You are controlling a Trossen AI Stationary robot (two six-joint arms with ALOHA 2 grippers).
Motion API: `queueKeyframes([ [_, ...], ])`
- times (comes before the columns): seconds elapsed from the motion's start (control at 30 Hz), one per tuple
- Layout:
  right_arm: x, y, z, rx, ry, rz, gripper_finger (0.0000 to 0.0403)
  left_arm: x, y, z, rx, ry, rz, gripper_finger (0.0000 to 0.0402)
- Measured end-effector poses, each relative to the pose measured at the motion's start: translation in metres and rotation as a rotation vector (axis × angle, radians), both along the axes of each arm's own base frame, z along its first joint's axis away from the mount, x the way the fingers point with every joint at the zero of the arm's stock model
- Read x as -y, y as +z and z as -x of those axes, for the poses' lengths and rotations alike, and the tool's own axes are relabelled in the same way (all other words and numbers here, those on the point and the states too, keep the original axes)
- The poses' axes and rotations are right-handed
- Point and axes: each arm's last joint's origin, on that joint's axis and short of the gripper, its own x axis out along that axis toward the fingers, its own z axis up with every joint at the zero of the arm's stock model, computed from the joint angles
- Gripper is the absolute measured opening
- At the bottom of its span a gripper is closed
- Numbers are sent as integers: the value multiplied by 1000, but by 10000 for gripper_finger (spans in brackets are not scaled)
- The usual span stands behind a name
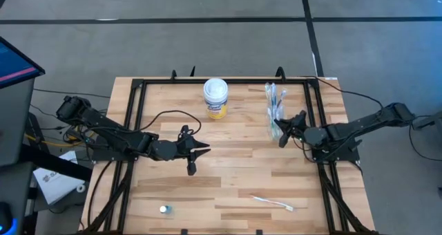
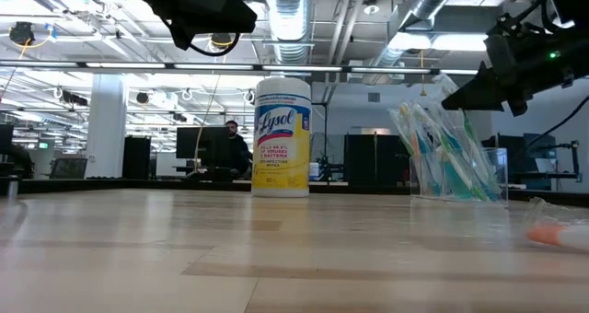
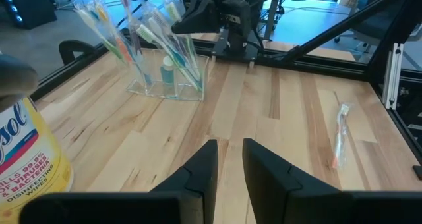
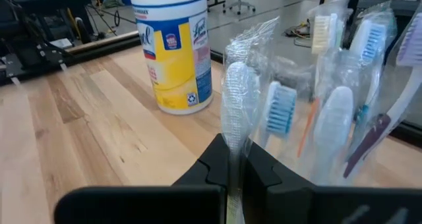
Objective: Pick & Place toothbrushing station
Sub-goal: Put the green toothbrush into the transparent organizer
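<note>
Light wood-plank bench (image 1: pixel 235 173), black metal frame rails along its edges.

White-lidded cylindrical wipes canister with yellow label (image 1: pixel 215 98) stands upright beyond the left gripper, near the far rail.

Clear plastic holder (image 3: pixel 166 79), boxy and open-topped, sits directly in front of the right gripper. It's packed with slim toothbrushes in crinkly clear wrappers (image 4: pixel 330 112), heads up and fanned out at tilts: white, blue and green bristles, one with an orange stem. A small blue tube (image 3: pixel 167 71) stands inside it among them.

Right gripper (image 1: pixel 282 133) is at the holder, fingers pinched tight on one wrapped white-bristled toothbrush (image 4: pixel 234 115); the wrapper film runs down between the fingers in the right wrist view.

Left gripper (image 1: pixel 200 150) sits mid-bench, well apart from the holder, fingers at a narrow gap with nothing between them; bare wood shows through the gap.

One loose wrapped toothbrush (image 1: pixel 271 202), white with an orange end, lies flat on the bench toward the near edge, off to the left gripper's right side.

Small round clear cup-like item (image 1: pixel 164 209) near the front edge; too small to make out more.
</note>
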Motion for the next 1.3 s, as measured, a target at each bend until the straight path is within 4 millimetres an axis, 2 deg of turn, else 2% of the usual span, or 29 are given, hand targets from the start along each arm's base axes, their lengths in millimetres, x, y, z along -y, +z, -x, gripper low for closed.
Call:
queueKeyframes([
  [0.5,-2,-9,-7,-45,-15,-12,12,0,0,0,1,4,-1,67],
  [0.97,-2,-9,-9,-49,-5,8,51,0,0,0,-1,3,-1,67],
  [1.3,0,4,-2,-3,14,61,90,0,0,0,-2,3,-2,67],
])
